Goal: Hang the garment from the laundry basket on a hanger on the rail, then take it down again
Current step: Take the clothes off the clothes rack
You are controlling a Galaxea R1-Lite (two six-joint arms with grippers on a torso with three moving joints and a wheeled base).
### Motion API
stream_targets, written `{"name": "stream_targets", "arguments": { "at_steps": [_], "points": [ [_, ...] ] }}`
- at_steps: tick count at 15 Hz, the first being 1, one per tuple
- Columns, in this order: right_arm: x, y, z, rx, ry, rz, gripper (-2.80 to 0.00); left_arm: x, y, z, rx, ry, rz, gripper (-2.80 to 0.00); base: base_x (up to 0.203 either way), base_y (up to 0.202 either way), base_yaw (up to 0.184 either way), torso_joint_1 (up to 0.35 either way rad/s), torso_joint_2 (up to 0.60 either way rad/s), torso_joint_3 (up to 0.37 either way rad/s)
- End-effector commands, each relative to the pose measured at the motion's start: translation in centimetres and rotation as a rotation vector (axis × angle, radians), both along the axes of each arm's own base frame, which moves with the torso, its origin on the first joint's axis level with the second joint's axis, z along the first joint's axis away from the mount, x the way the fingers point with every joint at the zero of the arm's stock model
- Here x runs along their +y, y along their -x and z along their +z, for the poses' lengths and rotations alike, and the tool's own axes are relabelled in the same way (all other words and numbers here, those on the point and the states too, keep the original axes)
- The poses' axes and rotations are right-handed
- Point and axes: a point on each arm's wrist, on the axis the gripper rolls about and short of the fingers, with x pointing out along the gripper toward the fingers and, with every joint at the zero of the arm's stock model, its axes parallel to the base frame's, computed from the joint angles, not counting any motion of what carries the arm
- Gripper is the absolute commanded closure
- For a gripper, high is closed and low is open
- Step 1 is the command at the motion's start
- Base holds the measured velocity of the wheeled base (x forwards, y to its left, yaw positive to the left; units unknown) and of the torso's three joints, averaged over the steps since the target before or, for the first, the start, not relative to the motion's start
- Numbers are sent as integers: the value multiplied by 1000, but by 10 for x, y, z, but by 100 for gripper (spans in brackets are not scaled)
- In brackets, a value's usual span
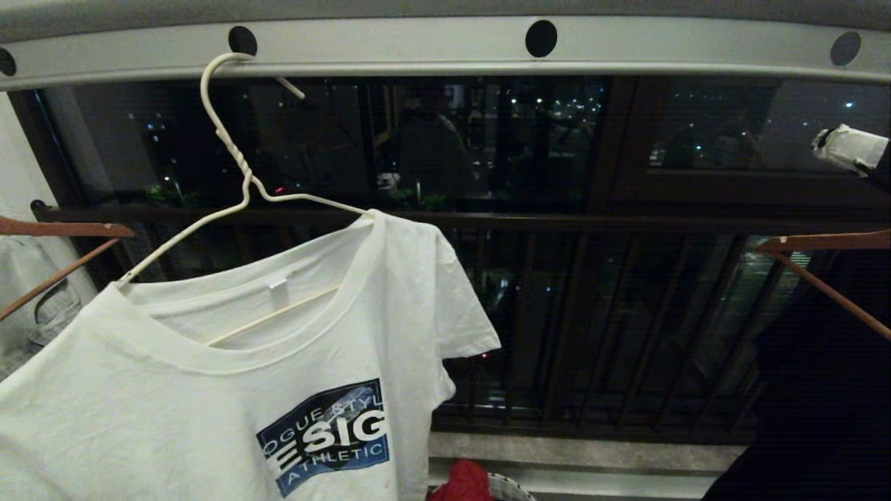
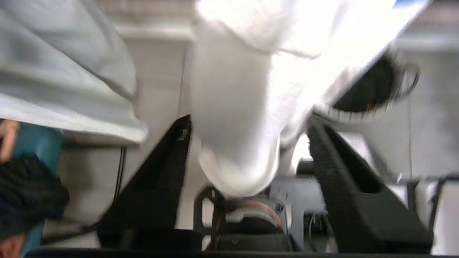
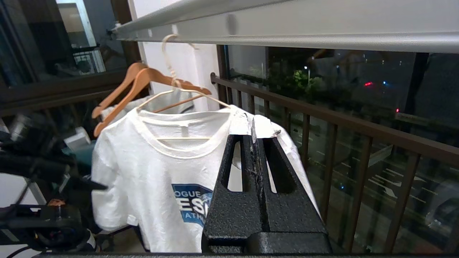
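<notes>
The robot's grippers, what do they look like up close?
The left gripper has two long black fingers, wedge-shaped, one with a ribbed inner face. The right gripper is rough-textured black, each finger with a long slot through it.
</notes>
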Motion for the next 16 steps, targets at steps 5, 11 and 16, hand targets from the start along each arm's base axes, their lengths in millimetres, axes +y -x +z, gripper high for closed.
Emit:
{"name": "stream_targets", "arguments": {
  "at_steps": [5, 11, 16],
  "points": [
    [0, 3, 1, -9, -1, 5, 0, 0, 21, 48, -156, -4, 5, -280, 0, 0, 0, 0, 0, 0],
    [-4, 22, -21, 21, 3, 1, 0, 0, 41, 56, -272, 5, -31, 0, 0, 0, 0, 0, 0, 0],
    [-17, 74, -39, 113, -1, -109, 0, -6, 74, 81, -471, 274, -343, 0, 0, 0, 0, 0, 0, 0]
  ]
}}
